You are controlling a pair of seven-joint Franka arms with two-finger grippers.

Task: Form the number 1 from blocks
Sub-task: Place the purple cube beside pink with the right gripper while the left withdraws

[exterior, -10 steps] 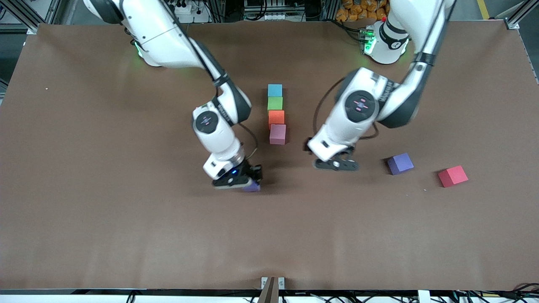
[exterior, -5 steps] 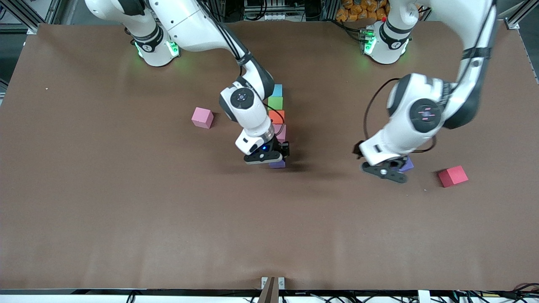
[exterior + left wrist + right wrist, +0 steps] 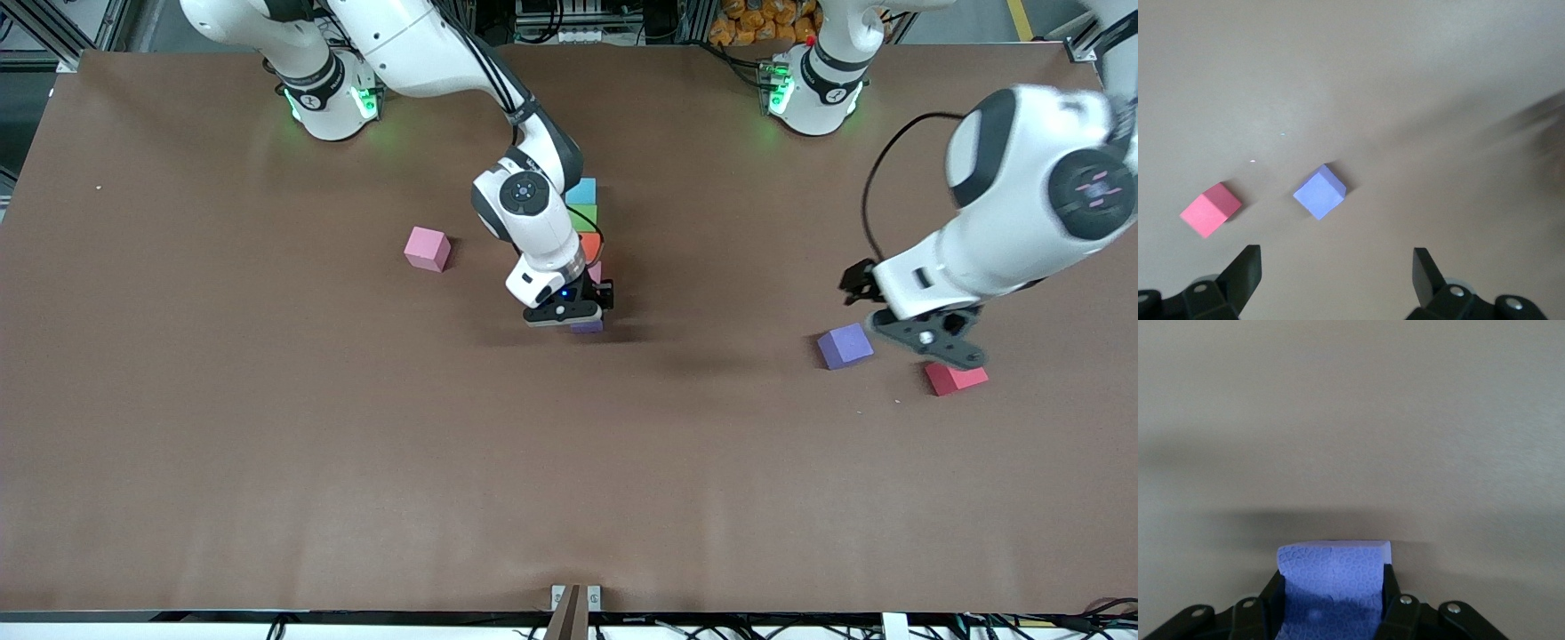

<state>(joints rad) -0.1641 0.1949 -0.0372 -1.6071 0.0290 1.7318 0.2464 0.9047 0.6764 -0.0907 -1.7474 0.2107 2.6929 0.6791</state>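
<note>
The right gripper [image 3: 576, 318] pinched a purple foam cube [image 3: 1333, 587] between its fingers, square-on, at the camera-side end of the mid-table column of blue [image 3: 582, 189], green [image 3: 587, 214], orange and pink foam cubes. The left gripper [image 3: 929, 342], fingers spread, hovered over a second purple cube [image 3: 844, 346] and a red foam cube [image 3: 956, 379], both angled.

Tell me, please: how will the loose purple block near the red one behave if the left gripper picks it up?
The purple block looks like matte foam, so probably light and slightly squashy; a gentle grip should do. Flat faces suggest it will not roll, though a nudge could slide or turn it on the table. It sits skewed to the open left gripper, so the fingers may twist it.
</note>
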